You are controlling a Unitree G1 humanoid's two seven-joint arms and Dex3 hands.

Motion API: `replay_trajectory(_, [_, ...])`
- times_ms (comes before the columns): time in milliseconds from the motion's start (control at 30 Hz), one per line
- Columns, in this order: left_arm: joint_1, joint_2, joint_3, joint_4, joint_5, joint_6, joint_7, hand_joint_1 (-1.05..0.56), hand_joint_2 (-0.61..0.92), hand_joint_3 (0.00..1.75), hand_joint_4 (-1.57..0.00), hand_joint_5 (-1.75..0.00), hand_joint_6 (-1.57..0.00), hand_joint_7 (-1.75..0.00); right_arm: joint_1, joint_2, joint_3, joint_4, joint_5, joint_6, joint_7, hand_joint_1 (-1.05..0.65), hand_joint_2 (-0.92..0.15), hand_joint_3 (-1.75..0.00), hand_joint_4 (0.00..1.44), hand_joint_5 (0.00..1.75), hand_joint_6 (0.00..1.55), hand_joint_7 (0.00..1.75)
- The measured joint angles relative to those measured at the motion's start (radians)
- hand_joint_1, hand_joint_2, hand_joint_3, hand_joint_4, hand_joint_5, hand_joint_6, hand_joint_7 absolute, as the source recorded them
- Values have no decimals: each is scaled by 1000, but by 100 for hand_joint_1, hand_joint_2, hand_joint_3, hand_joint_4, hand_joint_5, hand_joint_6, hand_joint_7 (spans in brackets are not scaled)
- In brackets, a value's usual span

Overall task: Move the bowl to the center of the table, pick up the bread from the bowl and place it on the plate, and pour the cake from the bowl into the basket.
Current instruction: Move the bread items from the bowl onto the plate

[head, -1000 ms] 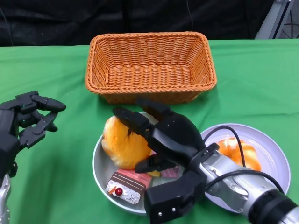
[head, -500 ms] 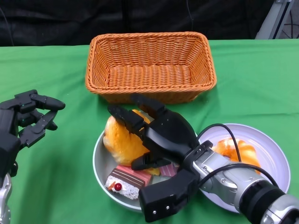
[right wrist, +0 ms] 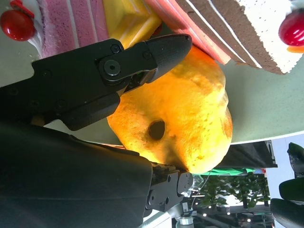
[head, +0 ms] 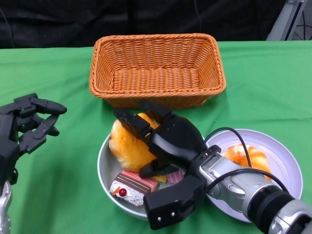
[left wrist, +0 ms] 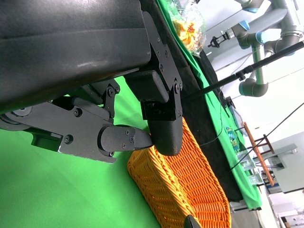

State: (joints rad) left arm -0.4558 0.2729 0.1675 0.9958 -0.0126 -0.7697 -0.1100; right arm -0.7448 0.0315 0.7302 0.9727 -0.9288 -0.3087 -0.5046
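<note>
Right hand [head: 163, 141] reaching forward, fingers spread open — not gripping yet, left hand [head: 24, 122] raised, fingers closed — holding nothing

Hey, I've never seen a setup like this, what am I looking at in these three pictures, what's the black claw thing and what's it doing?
It is a humanoid robot at a table with a green cloth. The black claws are its hands.

The wide picture is from a camera on its head, looking down. The other two come from cameras at its wrists, so they look tilted and very close.

On the table stand a wicker basket, a grey bowl and a plate with an orange piece of food on it. The bowl holds a bread and cake slices.

The right robot hand reaches into the bowl, its fingers around the bread; the bread does not look lifted yet. The left robot hand hovers beside the bowl, holding nothing.
</note>
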Motion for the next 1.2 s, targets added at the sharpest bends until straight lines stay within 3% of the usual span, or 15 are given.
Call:
replay_trajectory(67, [0, 0, 0, 0, 2, 1, 1, -16, 92, 30, -84, -135, -92, -80, 0, -1, 2, -4, -1, 4, -13, -61, -80, 0, 47, 12, 35, 4])
replay_trajectory(133, [0, 0, -1, 0, 7, 4, 6, -16, 92, 30, -82, -137, -93, -78, 0, -1, 6, -8, -3, 5, -35, -49, -78, 0, 62, 11, 48, 4])
replay_trajectory(467, [0, -1, -1, 0, 9, 5, 15, -15, 92, 30, -79, -138, -93, -78, -6, -2, 1, 17, 10, -50, -126, -26, -85, -1, 95, 15, 79, 6])
replay_trajectory(600, [0, -1, -2, 0, 9, 4, 14, -14, 92, 31, -78, -137, -93, -79, -10, 1, -1, 47, 16, -75, -179, -24, -86, -1, 99, 22, 86, 5])
replay_trajectory(700, [0, -1, -2, 0, 9, 4, 15, -14, 92, 31, -78, -136, -93, -79, -17, 1, 2, 73, 16, -92, -231, -23, -87, 0, 84, 56, 91, 1])
replay_trajectory(867, [0, -1, -3, 0, 10, 4, 15, -15, 92, 30, -78, -139, -92, -80, -34, 1, 14, 106, 12, -107, -289, -23, -87, 0, 71, 77, 91, 0])
replay_trajectory(1200, [0, -1, -4, 0, 9, 4, 14, -16, 92, 30, -79, -139, -92, -79, -49, -7, 25, 150, 8, -161, -367, -22, -85, 0, 73, 78, 95, 1])
